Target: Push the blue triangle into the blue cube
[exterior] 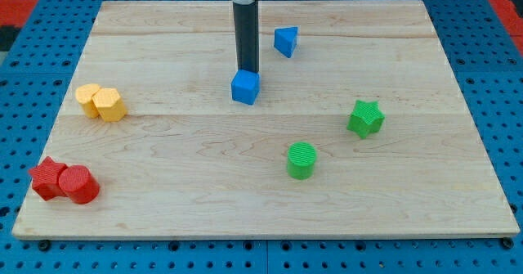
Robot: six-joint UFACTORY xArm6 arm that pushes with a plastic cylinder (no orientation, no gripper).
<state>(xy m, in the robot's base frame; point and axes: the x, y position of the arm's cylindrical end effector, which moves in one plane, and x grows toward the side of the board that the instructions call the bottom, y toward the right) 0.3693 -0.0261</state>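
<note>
The blue triangle (285, 41) lies near the view's top, right of centre, on the wooden board (163, 208). The blue cube (245, 87) sits below and to the left of it, a short gap apart. My rod comes down from the view's top and my tip (248, 69) stands right at the cube's top edge, touching or nearly touching it. The tip is left of and slightly below the triangle.
A green star (365, 118) sits at the right and a green cylinder (301, 160) below centre. Two yellow blocks (101, 102) touch at the left. A red star and a red cylinder (64, 181) touch at the lower left. Blue pegboard surrounds the board.
</note>
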